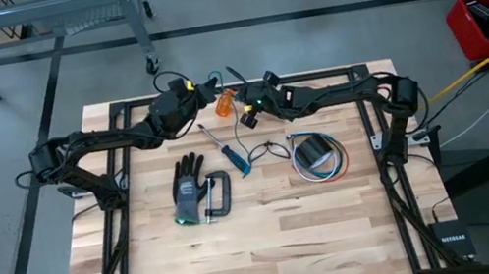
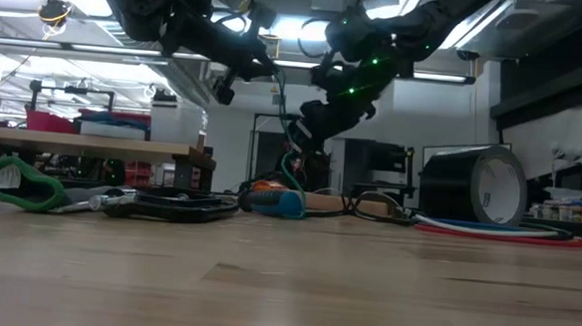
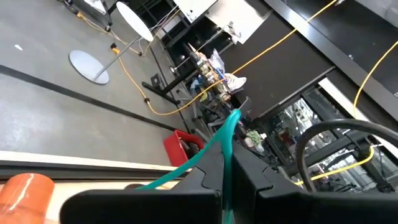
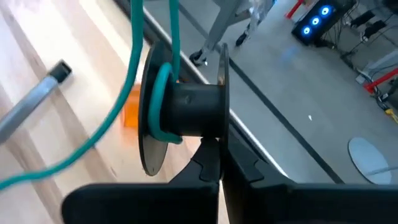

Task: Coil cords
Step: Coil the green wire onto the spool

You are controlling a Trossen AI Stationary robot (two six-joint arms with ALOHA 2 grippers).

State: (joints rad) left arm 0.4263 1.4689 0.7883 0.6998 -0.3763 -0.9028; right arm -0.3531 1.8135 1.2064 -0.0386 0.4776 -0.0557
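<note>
High view: both tools meet above the desk's (image 1: 337, 211) far edge. Left wrist view: left tool (image 3: 222, 177) shut on the teal cord (image 3: 225, 134) — thin, limp, light. Right wrist view: right tool (image 4: 219, 171) clamps a black spool (image 4: 189, 112), the cord wound round it — grip near the spool, keeping slack taut

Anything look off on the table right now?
Nothing damaged or spilled. The teal cord has only a turn or so on the black spool held by the right gripper; the rest hangs slack. The left gripper pinches its other stretch.
</note>
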